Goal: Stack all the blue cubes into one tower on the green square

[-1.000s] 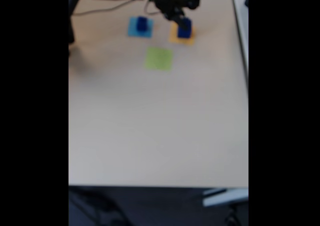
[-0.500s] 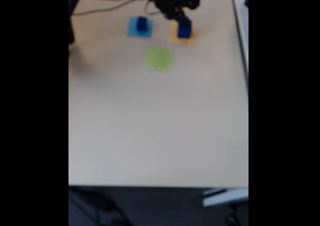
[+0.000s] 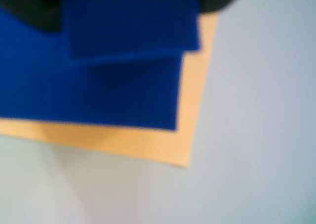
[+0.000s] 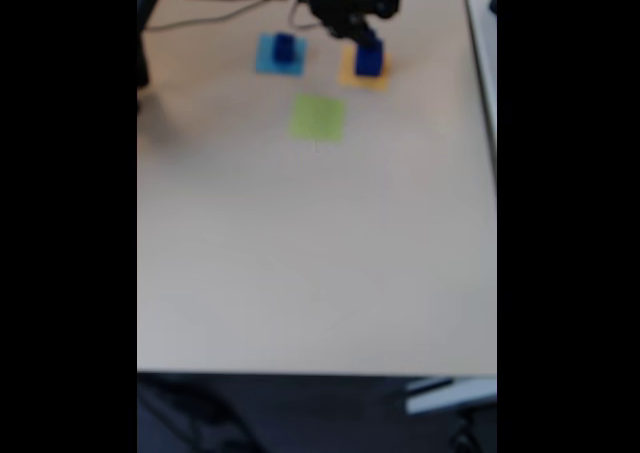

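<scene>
In the fixed view your gripper (image 4: 366, 35) sits at the upper centre of the frame, right over a blue cube (image 4: 368, 61) on the orange-yellow square (image 4: 362, 70). Another blue cube (image 4: 284, 48) rests on the light-blue square (image 4: 278, 55) to its left. The green square (image 4: 319, 117) lies bare just below them on the tabletop (image 4: 320, 263). Everything there is blurred, so you cannot tell whether the fingers are clamped or released. In the wrist view, two dark-blue blocks (image 3: 98, 85) overlap at upper left, the smaller above, edges running slightly tilted, cut off by the frame. Dark finger parts (image 3: 29, 6) hide the top corners.
</scene>
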Motion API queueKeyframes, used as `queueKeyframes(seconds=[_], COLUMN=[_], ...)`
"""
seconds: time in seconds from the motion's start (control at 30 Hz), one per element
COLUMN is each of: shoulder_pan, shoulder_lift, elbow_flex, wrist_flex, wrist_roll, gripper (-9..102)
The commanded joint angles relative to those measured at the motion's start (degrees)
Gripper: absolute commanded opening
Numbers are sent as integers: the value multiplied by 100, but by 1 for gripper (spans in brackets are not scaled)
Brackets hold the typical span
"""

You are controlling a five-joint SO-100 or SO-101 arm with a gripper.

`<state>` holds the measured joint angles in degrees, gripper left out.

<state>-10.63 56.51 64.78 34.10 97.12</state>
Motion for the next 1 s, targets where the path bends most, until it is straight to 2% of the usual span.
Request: queueKeyframes(seconds=[0.0,0.53,0.63,0.73,0.97], shoulder_pan=[-62,413,624,826,993], shoulder_lift=[527,1819,2215,2566,2953], elbow_flex=[-88,114,738,1494,2355], wrist_flex=[44,1318,1230,694,343], wrist_roll=[-167,-923,-1002,-1169,-1090], gripper=[0,0,0,0,0])
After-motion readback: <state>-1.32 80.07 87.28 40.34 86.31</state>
